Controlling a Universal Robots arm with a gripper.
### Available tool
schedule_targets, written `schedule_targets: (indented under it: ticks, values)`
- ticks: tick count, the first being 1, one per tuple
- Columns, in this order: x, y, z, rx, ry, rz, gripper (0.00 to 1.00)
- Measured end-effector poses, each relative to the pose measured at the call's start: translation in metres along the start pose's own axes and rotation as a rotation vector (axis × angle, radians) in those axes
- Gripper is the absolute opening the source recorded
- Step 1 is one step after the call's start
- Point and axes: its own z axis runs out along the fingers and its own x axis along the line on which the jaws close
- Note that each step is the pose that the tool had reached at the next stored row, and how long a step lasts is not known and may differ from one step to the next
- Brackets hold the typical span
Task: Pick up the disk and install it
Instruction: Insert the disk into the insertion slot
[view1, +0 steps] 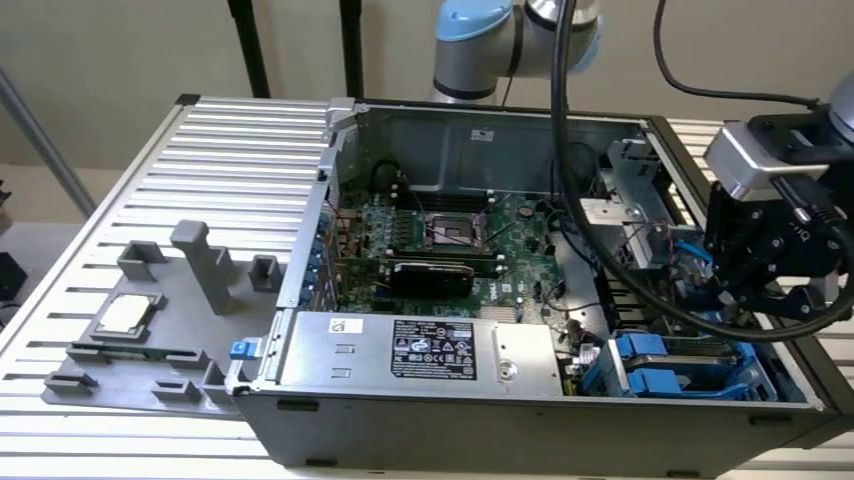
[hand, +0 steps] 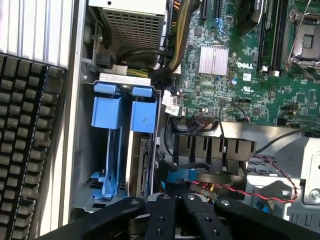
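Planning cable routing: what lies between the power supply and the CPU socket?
A black expansion card on the green motherboard, shown in the exterior view.

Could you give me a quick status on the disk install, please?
Gripper over drive bay. Disk slotted in the bay, beside empty blue caddy. Red-black wires close by gripper.

A: Position of gripper (view1: 767, 300) to be recorded.
B: It is seen over the open computer case (view1: 534, 430), at the exterior view's right, above two blue frames (view1: 654, 365) in the corner bay.
A: Case contents?
B: Motherboard (view1: 521, 230) is noted at centre, with the labelled power supply (view1: 400, 350) along the near wall.
A: Outside the case?
B: A grey fixture (view1: 80, 385) is logged on the slatted table (view1: 227, 140), with a silver chip (view1: 127, 315) lying on it.
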Motion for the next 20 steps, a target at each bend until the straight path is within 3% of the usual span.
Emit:
schedule_targets:
  ticks: [1,10,16,20]
  values:
    - [-0.002,0.0003,0.0005,-0.0001,0.0012,0.0,1.0]
    - [-0.002,0.0152,0.0011,-0.0001,0.0022,0.0,1.0]
    - [0.017,0.0152,-0.0001,-0.0003,0.001,0.0,1.0]
    - [0.028,0.0098,-0.0009,-0.0007,-0.0004,0.0,1.0]
